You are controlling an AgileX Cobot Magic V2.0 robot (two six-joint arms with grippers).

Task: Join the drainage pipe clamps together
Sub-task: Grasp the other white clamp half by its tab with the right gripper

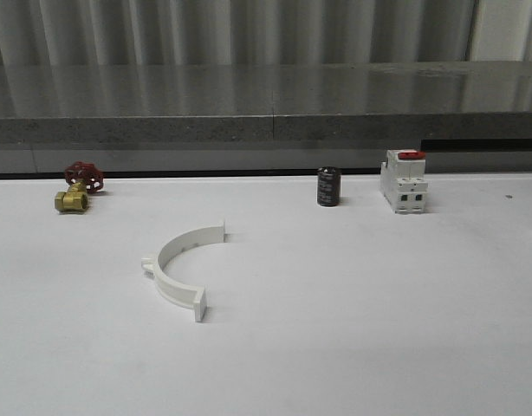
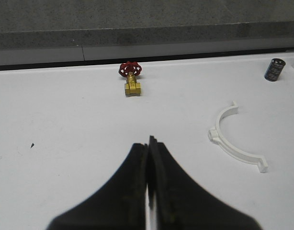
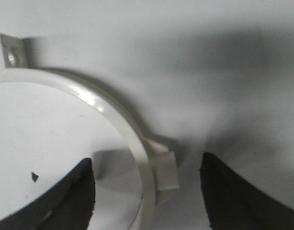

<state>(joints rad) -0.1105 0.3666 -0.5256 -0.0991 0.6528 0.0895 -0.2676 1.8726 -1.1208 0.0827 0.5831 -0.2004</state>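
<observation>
The right gripper [image 3: 147,191] is wide open around a white clamp half [image 3: 113,120], whose lower end is cut off. The left gripper [image 2: 149,148] is closed and holds nothing.

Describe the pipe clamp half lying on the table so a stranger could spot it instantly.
Start at the white table and look left of centre, nearer the camera than the row of small items along the far edge. There lies the clamp half, a white plastic arc with flat end tabs and a small outer lug. It is far wider than the brass valve, the dark cylinder or the red-topped switch.

Brass valve [image 1: 73,200], capacitor(?) [image 1: 328,187], breaker switch [image 1: 403,181].
</observation>
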